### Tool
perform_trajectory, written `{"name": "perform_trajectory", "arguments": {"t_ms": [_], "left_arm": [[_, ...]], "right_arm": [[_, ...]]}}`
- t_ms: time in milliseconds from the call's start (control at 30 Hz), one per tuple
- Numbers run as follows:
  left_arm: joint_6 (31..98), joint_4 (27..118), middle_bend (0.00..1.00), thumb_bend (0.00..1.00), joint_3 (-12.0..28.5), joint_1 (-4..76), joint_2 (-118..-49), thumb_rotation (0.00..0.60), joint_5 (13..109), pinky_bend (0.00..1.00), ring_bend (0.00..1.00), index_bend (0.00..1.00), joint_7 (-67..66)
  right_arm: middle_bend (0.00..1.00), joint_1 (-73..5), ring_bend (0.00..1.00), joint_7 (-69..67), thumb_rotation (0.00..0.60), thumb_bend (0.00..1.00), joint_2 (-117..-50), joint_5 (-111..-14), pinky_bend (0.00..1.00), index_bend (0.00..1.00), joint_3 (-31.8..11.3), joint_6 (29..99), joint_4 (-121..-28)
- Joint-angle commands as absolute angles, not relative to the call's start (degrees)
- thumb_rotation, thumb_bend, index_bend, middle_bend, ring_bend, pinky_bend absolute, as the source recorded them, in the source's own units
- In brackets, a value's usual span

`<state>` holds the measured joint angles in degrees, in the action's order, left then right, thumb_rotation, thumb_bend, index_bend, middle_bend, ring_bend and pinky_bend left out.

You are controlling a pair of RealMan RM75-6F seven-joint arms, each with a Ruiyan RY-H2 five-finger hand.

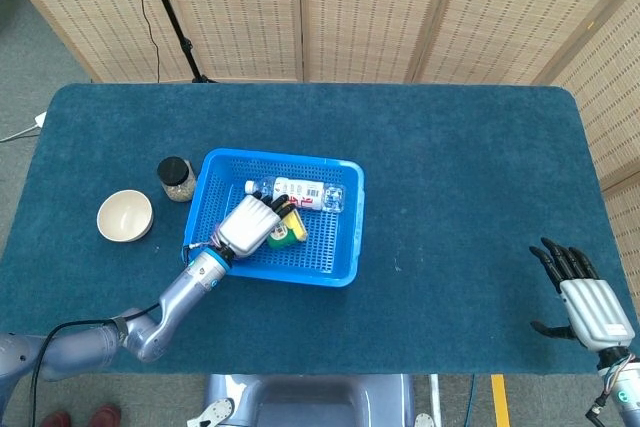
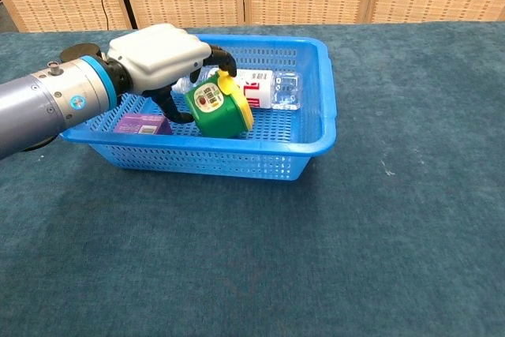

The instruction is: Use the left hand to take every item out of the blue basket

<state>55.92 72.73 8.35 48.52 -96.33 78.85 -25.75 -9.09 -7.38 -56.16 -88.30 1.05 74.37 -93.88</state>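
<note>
The blue basket (image 2: 319, 84) still holds all I can see of its load, so I judge the emptying barely begun; the water bottle (image 2: 268, 89) lies along its far wall; my left hand (image 2: 162, 57) reaches inside, fingers curled round the green container (image 2: 215, 112) with the yellow lid, tilted, not yet clear of the rim; the small purple box (image 2: 140, 124) sits on the floor beside it; my right hand (image 1: 588, 305) rests spread and empty, far off.
</note>
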Motion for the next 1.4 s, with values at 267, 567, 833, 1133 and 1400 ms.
{"name": "perform_trajectory", "arguments": {"t_ms": [267,567,833,1133,1400], "left_arm": [[63.48,82.88,0.40,0.38,11.30,46.07,-87.06,0.600,81.92,0.46,0.43,0.67,-21.31],[69.14,89.05,0.40,0.38,7.97,39.27,-74.63,0.600,85.28,0.46,0.42,0.67,-14.35],[76.71,79.46,0.40,0.38,-0.05,31.18,-70.39,0.600,92.36,0.46,0.42,0.67,-2.01],[82.03,67.37,0.40,0.37,-7.09,24.76,-72.10,0.600,98.08,0.46,0.42,0.67,7.27],[82.72,60.74,0.04,0.19,-9.37,23.12,-75.46,0.600,100.61,0.23,0.05,0.16,11.12]], "right_arm": [[0.00,-8.91,0.00,-7.61,0.600,0.00,-55.97,-88.85,0.00,0.00,1.22,74.85,-94.16],[0.00,-8.89,0.00,-7.40,0.600,0.00,-55.94,-89.72,0.00,0.00,1.62,74.96,-94.46],[0.00,-8.64,0.00,-7.12,0.600,0.00,-55.82,-90.78,0.00,0.00,1.97,75.71,-95.09],[0.00,-8.45,0.00,-6.73,0.600,0.00,-55.85,-91.40,0.00,0.00,2.27,76.09,-95.30],[0.00,-8.34,0.00,-6.88,0.600,0.00,-55.71,-91.57,0.00,0.00,2.34,76.37,-95.40]]}}
